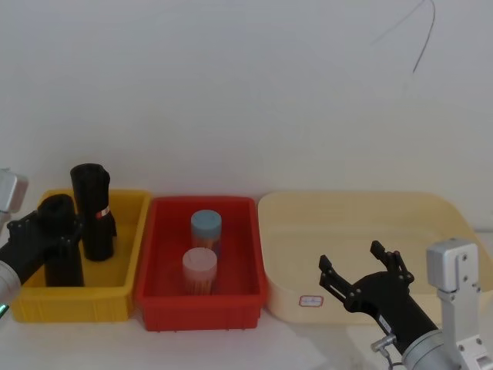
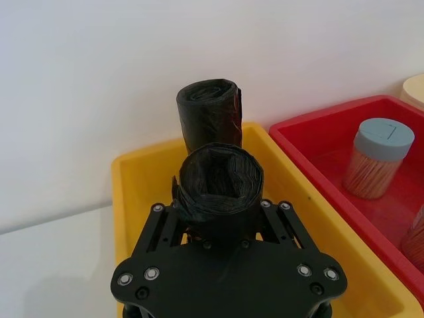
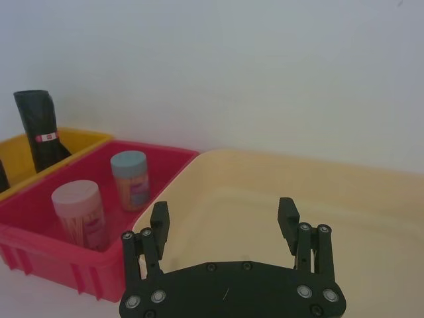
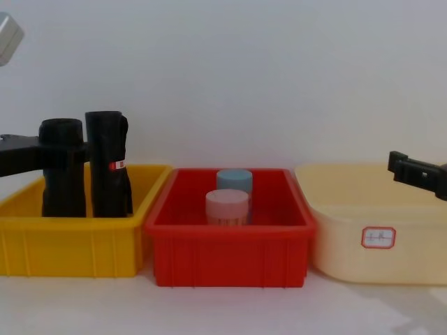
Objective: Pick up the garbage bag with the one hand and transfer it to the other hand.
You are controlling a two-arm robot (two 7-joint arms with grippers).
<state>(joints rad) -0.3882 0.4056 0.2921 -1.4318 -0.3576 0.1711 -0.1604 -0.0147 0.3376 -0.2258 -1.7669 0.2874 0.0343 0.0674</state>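
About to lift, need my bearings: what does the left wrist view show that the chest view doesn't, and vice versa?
Left wrist view adds: the black glossy plastic garbage-bag roll seen at its top end, the left gripper with jaws closed against its sides. Chest view adds: the red-and-white label band on the second black roll; the open right gripper near the cream plastic tub rim. Both: the rolls standing in the yellow plastic bin, the red plastic bin, the blue-lidded jar.

No text can be read. Cream tub [image 4: 335, 244], front wall: white label [image 4: 378, 237] with red border, writing too faint to read. Rear black roll [image 4: 107, 139]: red-and-white band [image 4: 116, 165], markings too small to make out.
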